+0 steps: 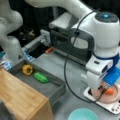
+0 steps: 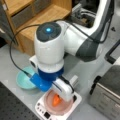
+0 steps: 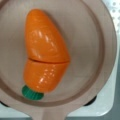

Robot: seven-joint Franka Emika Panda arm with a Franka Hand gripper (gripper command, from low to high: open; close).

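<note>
End effector (image 2: pixel 60 96) low over the carrot (image 3: pixel 45 53) in the pink pan (image 3: pixel 100 45), grip state untellable, teal bowl (image 2: pixel 23 81) beside.

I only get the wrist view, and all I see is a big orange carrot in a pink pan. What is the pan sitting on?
Observer: The pink pan sits on a small white toy stove with dark knobs along its front.
Operator: Is the robot's hand close to the carrot?
Observer: Yes, in a front view the gripper hangs right over the carrot, low above the pan.
Operator: Are there any other veggies around?
Observer: A yellow pepper and a green vegetable lie in an open grey drawer at a front view's left.
Operator: Any other dishes?
Observer: A teal bowl stands on the table beside the stove.
</note>
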